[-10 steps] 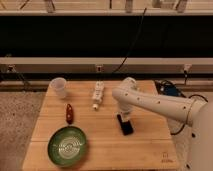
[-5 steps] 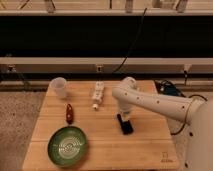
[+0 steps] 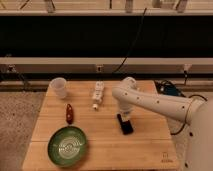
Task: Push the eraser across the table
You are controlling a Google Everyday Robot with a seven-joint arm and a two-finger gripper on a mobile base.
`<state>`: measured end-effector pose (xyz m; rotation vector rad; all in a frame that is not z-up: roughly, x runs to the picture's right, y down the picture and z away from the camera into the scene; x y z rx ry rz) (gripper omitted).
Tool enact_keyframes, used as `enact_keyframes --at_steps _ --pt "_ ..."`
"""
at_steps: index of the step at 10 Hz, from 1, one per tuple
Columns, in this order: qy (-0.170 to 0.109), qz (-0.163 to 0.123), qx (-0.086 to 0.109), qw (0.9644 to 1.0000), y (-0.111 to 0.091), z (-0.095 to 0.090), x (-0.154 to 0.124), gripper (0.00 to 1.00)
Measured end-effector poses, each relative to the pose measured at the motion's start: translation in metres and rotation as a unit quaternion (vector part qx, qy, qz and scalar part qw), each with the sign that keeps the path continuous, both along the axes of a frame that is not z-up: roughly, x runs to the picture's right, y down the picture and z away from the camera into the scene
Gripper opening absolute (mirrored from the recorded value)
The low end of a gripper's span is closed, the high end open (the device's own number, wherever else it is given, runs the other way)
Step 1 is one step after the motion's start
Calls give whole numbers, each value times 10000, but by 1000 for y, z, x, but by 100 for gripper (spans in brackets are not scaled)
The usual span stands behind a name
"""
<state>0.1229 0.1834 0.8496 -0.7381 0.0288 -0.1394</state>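
Green ridged bowl [image 3: 51, 145] and 1 clear plastic cup [image 3: 59, 88] sit at the left of the wooden plank table [image 3: 150, 145]; what the cup holds cannot be told. Flat black eraser [image 3: 126, 127] lies mid-table, the gripper [image 3: 122, 116], fingers together, at its far end. Nothing has shifted since the earlier frame

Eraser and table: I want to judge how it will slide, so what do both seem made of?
Eraser: a flat black slab with a matte look, perhaps felt or plastic; no sheen shows. Table: light wood, seemingly bamboo-like planks, with a smooth, even pale surface. The claw sits shut at the eraser's far end.
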Motion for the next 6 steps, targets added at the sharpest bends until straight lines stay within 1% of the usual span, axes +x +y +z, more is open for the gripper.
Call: enact_keyframes --at_steps 6 --pt "24 -5 5 10000 -1 1 3 0"
